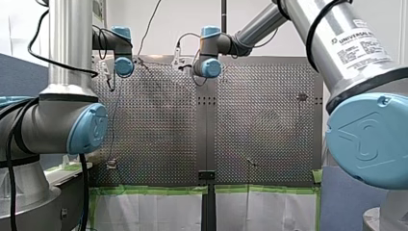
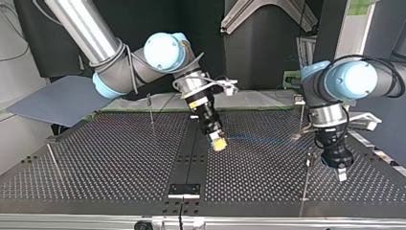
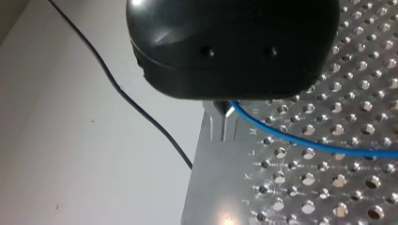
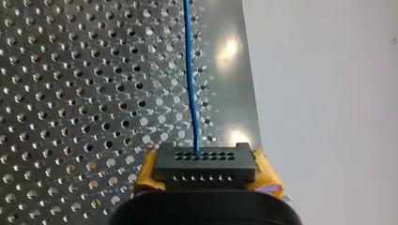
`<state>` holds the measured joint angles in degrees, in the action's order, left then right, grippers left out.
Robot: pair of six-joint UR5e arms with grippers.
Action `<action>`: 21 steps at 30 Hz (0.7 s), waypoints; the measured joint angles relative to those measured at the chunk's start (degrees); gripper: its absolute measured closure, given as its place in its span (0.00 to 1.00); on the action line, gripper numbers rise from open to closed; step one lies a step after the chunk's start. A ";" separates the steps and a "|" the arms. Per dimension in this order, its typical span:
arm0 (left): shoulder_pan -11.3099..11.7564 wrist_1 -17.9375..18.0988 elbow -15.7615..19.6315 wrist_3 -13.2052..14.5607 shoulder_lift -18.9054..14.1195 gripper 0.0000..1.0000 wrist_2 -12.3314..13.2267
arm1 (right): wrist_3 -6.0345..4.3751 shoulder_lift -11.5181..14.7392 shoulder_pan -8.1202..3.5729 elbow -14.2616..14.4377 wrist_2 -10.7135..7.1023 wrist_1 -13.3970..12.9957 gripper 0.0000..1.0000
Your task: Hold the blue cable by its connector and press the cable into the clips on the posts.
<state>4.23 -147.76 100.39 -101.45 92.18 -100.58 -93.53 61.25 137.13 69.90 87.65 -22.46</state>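
In the right wrist view a black connector [image 4: 204, 168] with rows of small holes sits between yellow pads [image 4: 267, 174]; my right gripper [image 4: 204, 159] is shut on it. The blue cable [image 4: 189, 79] runs straight out of the connector over the perforated table [image 4: 70, 93]. In the top view my right gripper [image 2: 218, 142] hangs tilted over the table's middle, and the blue cable [image 2: 261, 139] stretches faintly across to my left gripper [image 2: 340, 173]. The left wrist view shows my left gripper [image 3: 224, 111] shut on the blue cable [image 3: 300, 141] near the table's edge.
Thin upright posts stand on the table: one post [image 2: 151, 109] at the top view's back left, another [image 2: 53, 162] at the far left, a third [image 2: 305, 178] beside my left gripper. A thin black wire [image 3: 141, 112] hangs beyond the table's edge.
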 joint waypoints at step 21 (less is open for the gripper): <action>2.67 0.33 -3.08 -0.48 4.86 1.00 5.01 | -0.26 -2.45 -3.35 -4.94 -4.03 1.71 1.00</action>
<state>6.90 -147.43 97.31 -101.94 97.05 -95.56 -93.79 58.80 133.78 64.96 83.62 -20.75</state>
